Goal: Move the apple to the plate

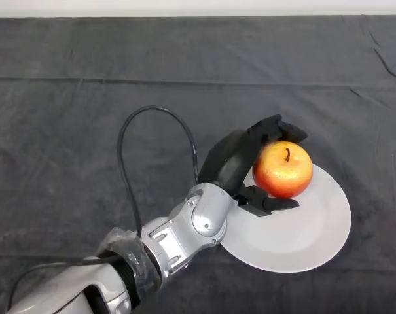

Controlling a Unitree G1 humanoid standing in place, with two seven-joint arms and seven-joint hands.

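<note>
A red and yellow apple [285,169] with a dark stem is over the upper left part of a white plate [309,229]. I cannot tell whether it rests on the plate or is held just above it. My left hand [232,160] is at the plate's left rim. Its fingers curl over the apple's top and its thumb lies under the apple's lower left side. The hand is shut on the apple. The silver-grey arm [184,229] comes in from the lower left.
A dark cloth [86,98] covers the whole table. The table's far edge runs along the top of the view.
</note>
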